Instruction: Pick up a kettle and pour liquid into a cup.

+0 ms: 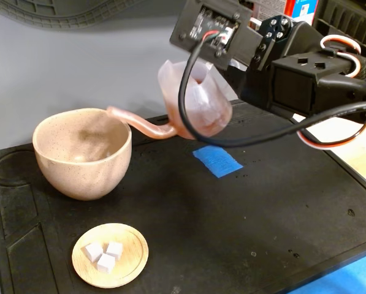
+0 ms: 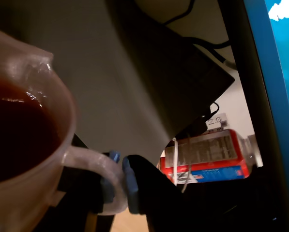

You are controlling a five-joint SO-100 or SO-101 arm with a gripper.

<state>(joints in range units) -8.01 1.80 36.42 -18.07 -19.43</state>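
Claw (image 2: 119, 181) clamped on the loop handle of the translucent pinkish-white ribbed plastic kettle (image 1: 195, 101).
Held tilted above the black worktop (image 1: 244, 208), it holds reddish-brown liquid (image 2: 13, 130); its long spout tip reaches over the rim of the round speckled beige ceramic cup (image 1: 84, 156).

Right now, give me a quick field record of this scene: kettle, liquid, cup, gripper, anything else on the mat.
kettle: lifted off the mat, tilted toward the cup, spout tip over the cup's rim
liquid: reddish-brown, inside the kettle; no stream visible
cup: upright on the black mat, left in the fixed view; contents not discernible
gripper: shut on the kettle's loop handle
dish: small wooden dish with three white cubes, in front of the cup
tape: blue patch on the mat
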